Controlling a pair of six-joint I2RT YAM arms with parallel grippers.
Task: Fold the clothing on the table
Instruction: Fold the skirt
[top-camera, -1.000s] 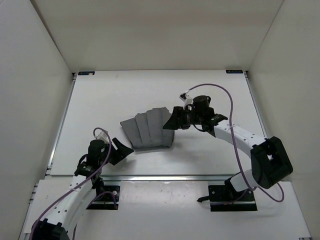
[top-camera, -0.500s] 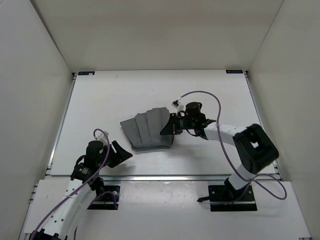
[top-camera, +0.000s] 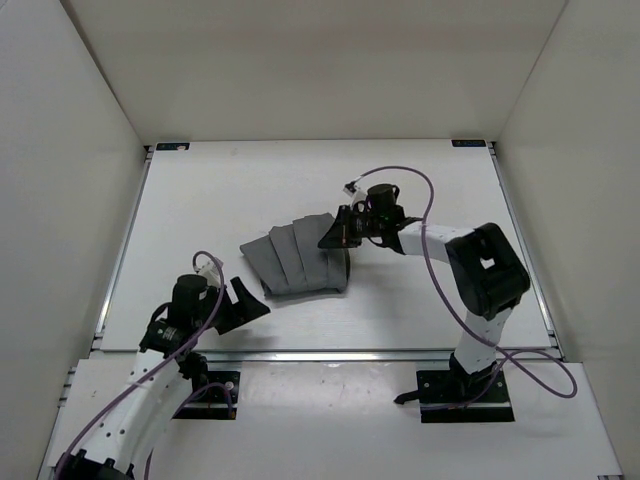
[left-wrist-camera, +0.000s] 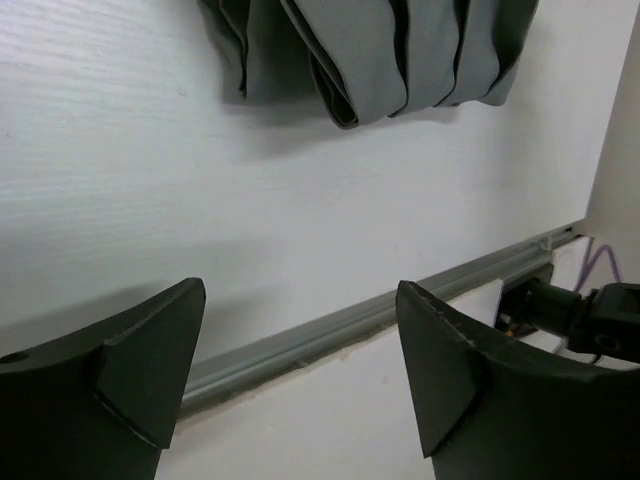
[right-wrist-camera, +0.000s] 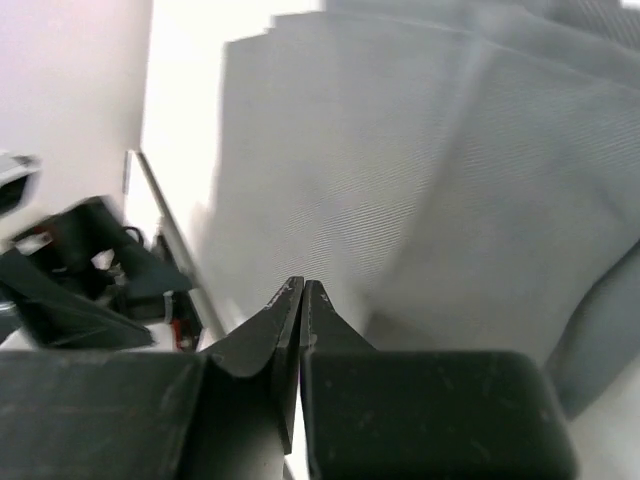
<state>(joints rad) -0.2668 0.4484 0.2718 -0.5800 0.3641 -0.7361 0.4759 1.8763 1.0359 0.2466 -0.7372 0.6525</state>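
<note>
The grey pleated clothing (top-camera: 295, 260) lies fanned out in the middle of the white table (top-camera: 220, 190). My right gripper (top-camera: 335, 236) hangs at the garment's right edge, fingertips pressed together with no fabric between them. In the right wrist view the shut right gripper (right-wrist-camera: 301, 286) points at the grey clothing (right-wrist-camera: 400, 150) just beyond it. My left gripper (top-camera: 250, 300) stands open near the table's front left, short of the garment. The left wrist view has the left gripper (left-wrist-camera: 300, 292) empty over bare table, with the clothing's (left-wrist-camera: 370, 50) folded hem ahead.
A metal rail (left-wrist-camera: 330, 325) runs along the table's near edge, just under my left fingers. White walls (top-camera: 80, 150) enclose the table on three sides. The right arm's purple cable (top-camera: 425, 215) loops over the table behind the gripper.
My right gripper has shut and moved left and slightly back to the garment's right edge, its arm folding in. The left gripper drifted slightly nearer the front and stays open.
</note>
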